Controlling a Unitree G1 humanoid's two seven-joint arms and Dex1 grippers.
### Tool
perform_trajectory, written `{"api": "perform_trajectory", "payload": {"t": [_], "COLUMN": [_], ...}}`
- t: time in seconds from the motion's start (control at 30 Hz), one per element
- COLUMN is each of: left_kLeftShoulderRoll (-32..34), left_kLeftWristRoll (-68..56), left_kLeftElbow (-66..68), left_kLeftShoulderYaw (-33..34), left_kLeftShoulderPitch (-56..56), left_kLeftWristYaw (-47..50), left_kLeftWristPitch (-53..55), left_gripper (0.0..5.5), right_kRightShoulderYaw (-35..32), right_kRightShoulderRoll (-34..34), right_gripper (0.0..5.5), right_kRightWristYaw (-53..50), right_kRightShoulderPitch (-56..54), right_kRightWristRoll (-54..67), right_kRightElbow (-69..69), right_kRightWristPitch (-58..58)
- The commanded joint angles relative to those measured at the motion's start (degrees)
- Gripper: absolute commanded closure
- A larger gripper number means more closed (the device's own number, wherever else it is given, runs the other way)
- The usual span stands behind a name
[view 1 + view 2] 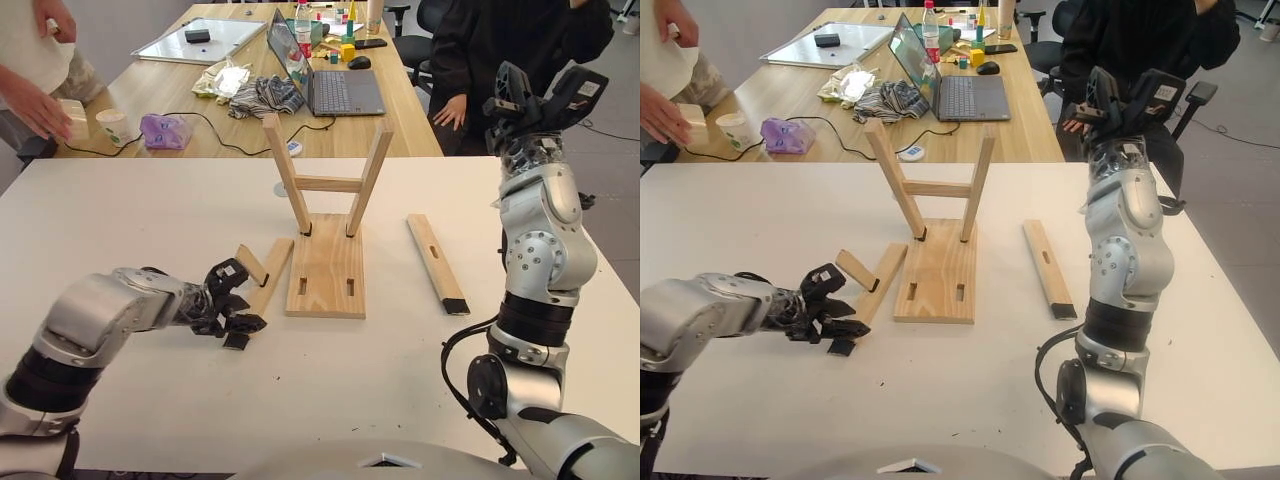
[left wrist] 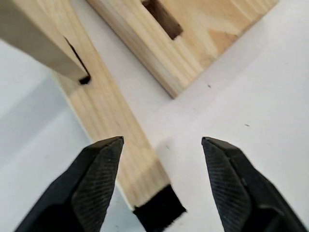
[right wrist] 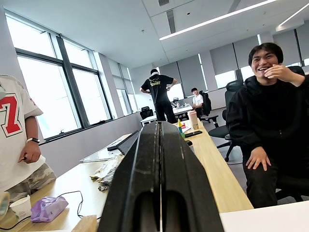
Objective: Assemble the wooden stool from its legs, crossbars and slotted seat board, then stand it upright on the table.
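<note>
white table (image 1: 130, 220) | wooden desk (image 1: 405, 112) behind | tall windows (image 3: 48, 96) | ceiling strip lights (image 3: 212, 20) lit

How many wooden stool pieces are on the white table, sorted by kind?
Legs: 4 (two standing, two lying)
Crossbars: 2
Seat board: 1
Total: 7
</note>
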Motion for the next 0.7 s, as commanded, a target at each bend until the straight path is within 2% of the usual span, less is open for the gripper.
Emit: {"api": "perform_trajectory", "payload": {"t": [0.03,0.13,0.4,0.53,0.7], "left_kLeftShoulderRoll": [-2.0,-2.4,2.2,-0.4,-2.3], "left_kLeftWristRoll": [2.2,2.4,8.2,9.3,10.6], "left_kLeftElbow": [2.3,2.7,0.3,1.1,4.3], "left_kLeftShoulderYaw": [1.1,1.4,-5.0,-4.7,-3.3], "left_kLeftShoulderPitch": [0.2,0.6,6.2,7.2,8.8], "left_kLeftWristYaw": [1.8,1.8,4.9,6.9,8.2], "left_kLeftWristPitch": [-4.0,-3.9,-2.7,-2.7,-4.1], "left_gripper": [2.29,1.83,1.83,1.83,2.55], "right_kRightShoulderYaw": [0.4,0.8,1.0,1.6,2.3], "right_kRightShoulderRoll": [-1.1,-1.0,-2.3,-2.8,-3.0], "right_gripper": [5.5,5.5,5.5,5.5,5.5], "right_kRightWristYaw": [-0.1,0.4,1.5,1.9,2.1], "right_kRightShoulderPitch": [-0.6,-0.7,-0.5,-0.8,-1.0], "right_kRightWristRoll": [-0.2,-0.4,-1.3,-1.7,-2.2], "right_kRightElbow": [0.0,0.4,1.2,1.7,1.9], "right_kRightWristPitch": [0.5,0.5,0.1,-0.2,-0.5]}}
